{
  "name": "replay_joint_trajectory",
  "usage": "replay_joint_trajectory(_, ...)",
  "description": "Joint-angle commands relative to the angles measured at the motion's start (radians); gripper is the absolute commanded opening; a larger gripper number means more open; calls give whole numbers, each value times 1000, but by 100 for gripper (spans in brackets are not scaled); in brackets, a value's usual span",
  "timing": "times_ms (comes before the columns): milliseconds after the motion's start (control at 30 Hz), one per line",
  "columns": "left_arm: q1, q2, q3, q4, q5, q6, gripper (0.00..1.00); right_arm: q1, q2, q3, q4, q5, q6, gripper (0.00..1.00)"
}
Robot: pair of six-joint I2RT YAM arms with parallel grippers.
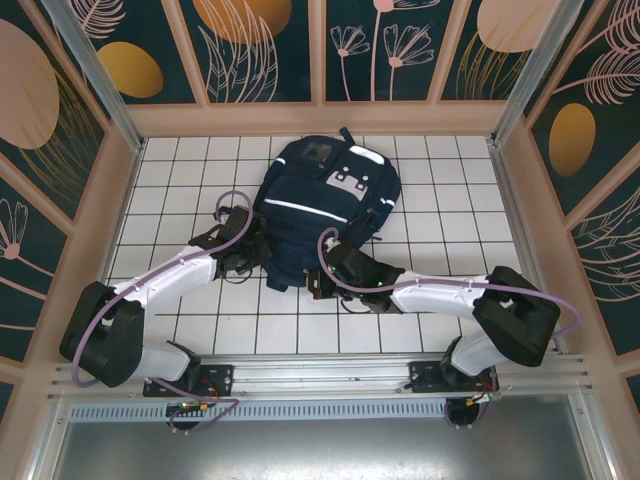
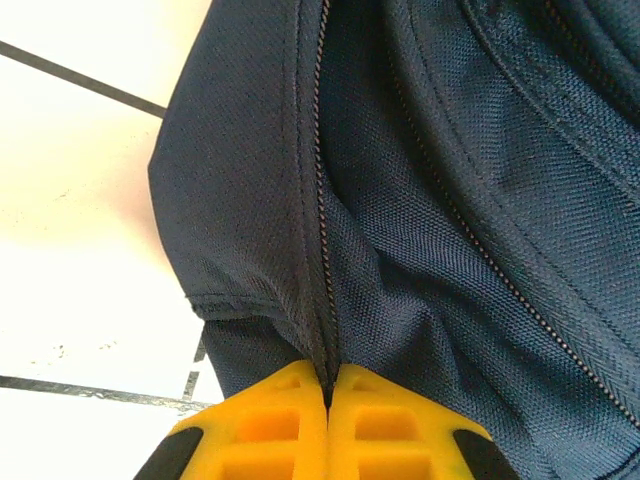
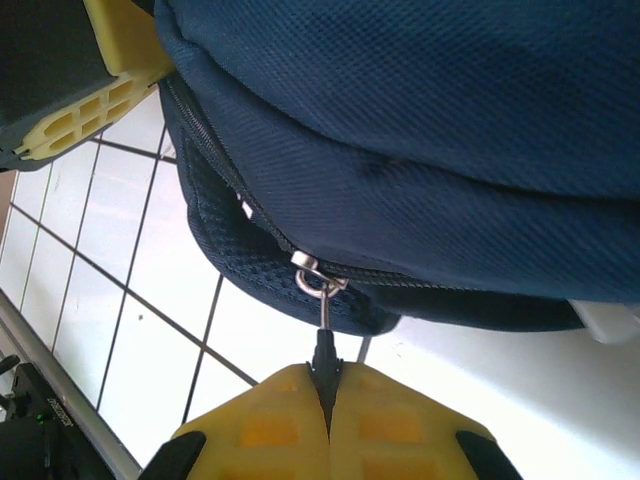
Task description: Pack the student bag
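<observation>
Student bag (image 1: 325, 205) flat mid-table, near end between both arms. Teal floral wall panels (image 1: 260, 40) on three sides, white tiled table (image 1: 440, 200) beneath. Left gripper (image 2: 328, 385) clenched on bag's zipper seam; right gripper (image 3: 326, 385) pinching zipper pull (image 3: 322, 352).

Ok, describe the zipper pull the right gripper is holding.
Find the navy student bag lying mid-table on the white tiles. At its near edge, the yellow right gripper pinches a thin dark zipper pull. Unlike the plain zipper teeth around it, it hangs from a small silver clasp.
</observation>
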Motion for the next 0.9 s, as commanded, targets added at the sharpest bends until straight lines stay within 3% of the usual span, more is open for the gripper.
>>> replay_joint_trajectory(0,30,3,-12,-38,-107,26,0,16,-82,-50,-118,18,0,0)
replay_joint_trajectory(267,35,-40,0,-51,-80,40,0,12,-208,-85,-148,19,-23,0)
replay_joint_trajectory(367,34,-79,26,-89,-40,41,35,13,-198,-32,-166,12,-41,0)
replay_joint_trajectory(467,34,-128,39,-132,18,-5,53,12,-178,20,-167,-12,-41,0)
replay_joint_trajectory(667,15,-262,-34,-102,140,-183,68,16,-151,77,-111,-79,-11,0)
replay_joint_trajectory(867,-60,-271,-73,-34,152,-288,69,24,-113,101,-97,-95,-9,0)
